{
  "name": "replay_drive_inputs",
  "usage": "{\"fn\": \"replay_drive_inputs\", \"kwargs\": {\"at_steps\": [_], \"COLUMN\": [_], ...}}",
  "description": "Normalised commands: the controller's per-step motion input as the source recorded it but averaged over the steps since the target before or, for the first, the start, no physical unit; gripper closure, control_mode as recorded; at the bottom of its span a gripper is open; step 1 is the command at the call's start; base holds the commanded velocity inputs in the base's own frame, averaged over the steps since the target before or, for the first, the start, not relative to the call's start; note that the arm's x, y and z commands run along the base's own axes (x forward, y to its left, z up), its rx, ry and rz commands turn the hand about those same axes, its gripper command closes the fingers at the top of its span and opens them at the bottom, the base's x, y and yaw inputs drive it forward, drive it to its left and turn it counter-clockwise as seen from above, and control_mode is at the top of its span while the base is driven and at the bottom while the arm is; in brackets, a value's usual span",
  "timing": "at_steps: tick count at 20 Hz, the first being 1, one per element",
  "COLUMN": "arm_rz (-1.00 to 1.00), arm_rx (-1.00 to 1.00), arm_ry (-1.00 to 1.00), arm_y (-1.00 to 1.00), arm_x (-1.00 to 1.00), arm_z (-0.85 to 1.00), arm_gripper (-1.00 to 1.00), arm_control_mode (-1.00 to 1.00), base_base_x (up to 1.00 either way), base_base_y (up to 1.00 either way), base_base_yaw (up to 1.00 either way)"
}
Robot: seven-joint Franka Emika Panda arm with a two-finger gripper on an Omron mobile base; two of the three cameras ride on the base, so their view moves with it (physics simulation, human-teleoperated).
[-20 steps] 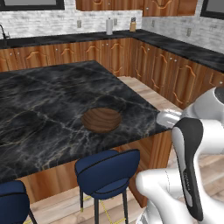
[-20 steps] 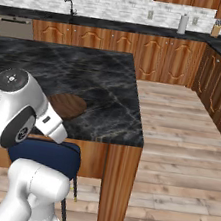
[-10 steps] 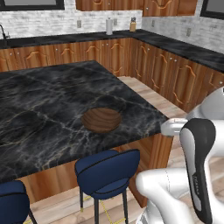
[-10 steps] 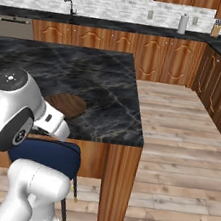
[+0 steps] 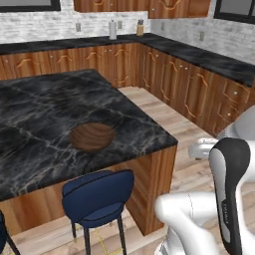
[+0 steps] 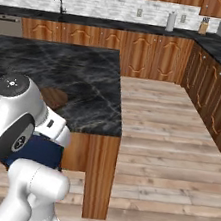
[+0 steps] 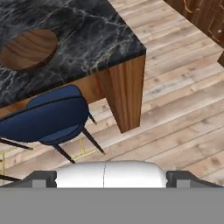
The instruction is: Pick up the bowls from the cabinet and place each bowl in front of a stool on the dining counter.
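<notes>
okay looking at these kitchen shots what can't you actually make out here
- Dark brown wood-grain bowl on the black marble dining counter: in the right base view the white arm covers most of it.
- Navy blue padded stool: a second one at the left base view's lower-left edge is nearly all cut off.
- Small items on the far wall counter: too small to identify.

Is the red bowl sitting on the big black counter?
No, the one bowl on the dining counter is the brown wooden bowl, above a blue stool.
</notes>
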Motion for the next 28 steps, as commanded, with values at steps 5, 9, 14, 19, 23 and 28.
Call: {"fn": "replay_drive_inputs", "kwargs": {"at_steps": [5, 9, 14, 19, 23, 28], "arm_rz": [0.0, 0.0, 0.0, 0.0, 0.0, 0.0], "arm_rx": [0.0, 0.0, 0.0, 0.0, 0.0, 0.0], "arm_ry": [0.0, 0.0, 0.0, 0.0, 0.0, 0.0], "arm_y": [0.0, 0.0, 0.0, 0.0, 0.0, 0.0], "arm_x": [0.0, 0.0, 0.0, 0.0, 0.0, 0.0], "arm_z": [0.0, 0.0, 0.0, 0.0, 0.0, 0.0], "arm_gripper": [-1.0, -1.0, -1.0, -1.0, -1.0, -1.0], "arm_control_mode": [1.0, 1.0, 1.0, 1.0, 1.0, 1.0], "base_base_x": [0.15, 0.57, 0.97, 1.0, 1.0, 1.0], "base_base_y": [-1.0, -1.0, -0.91, -0.38, 0.0, -0.05], "base_base_yaw": [-0.12, -0.09, -0.08, 0.0, 0.02, 0.22]}}
